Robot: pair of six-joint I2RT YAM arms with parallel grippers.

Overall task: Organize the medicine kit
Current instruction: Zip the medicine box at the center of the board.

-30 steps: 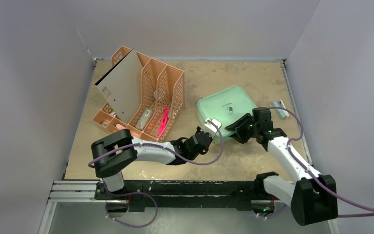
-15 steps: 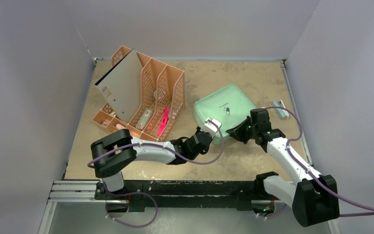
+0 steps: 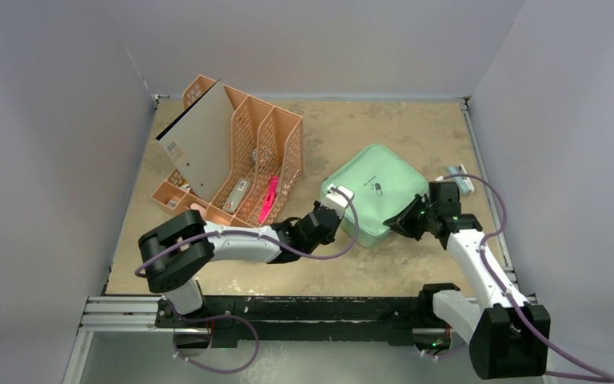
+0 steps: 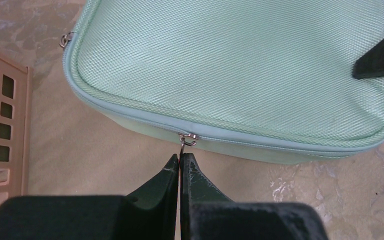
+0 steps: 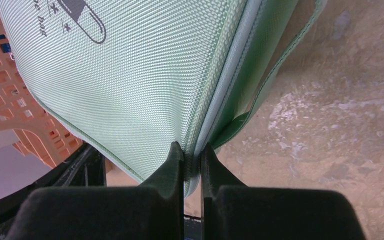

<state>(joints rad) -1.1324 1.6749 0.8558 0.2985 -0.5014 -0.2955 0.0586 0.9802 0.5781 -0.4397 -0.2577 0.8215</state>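
Left wrist view is showing you the left fingers (image 4: 166,176) pressing flat together with no gap between them. Their tips are sitting right under the zipper pull (image 4: 187,138) on the near side wall of the medicine kit (image 4: 240,65). You cannot tell whether the pull's little wire loop is actually being pinched. On the right wrist view, the right fingers (image 5: 174,162) are standing narrow and nipping the pale zipper seam along the kit's near right edge.

The kit is lying flat on the tabletop (image 3: 384,268), right of centre, with its lid down. In the top view it is sitting diamond-wise, one corner pointing back toward the arm bases. It is looking mint green and woven, with rounded corners and piped edges. A grey pill print (image 5: 80,22) is showing on the lid, and a second pull (image 4: 66,39) is lying at the far left corner.

For moving, you are getting bare tabletop in front of the kit, toward the arm bases, and behind it up to the far wall. On its left the orange rack (image 3: 286,148) is standing near, and the left arm is taking up part of that gap. On its right a small pale tube-like thing (image 3: 457,178) is lying near the kit's right corner, close to the tabletop's right edge, so that side is running tight.
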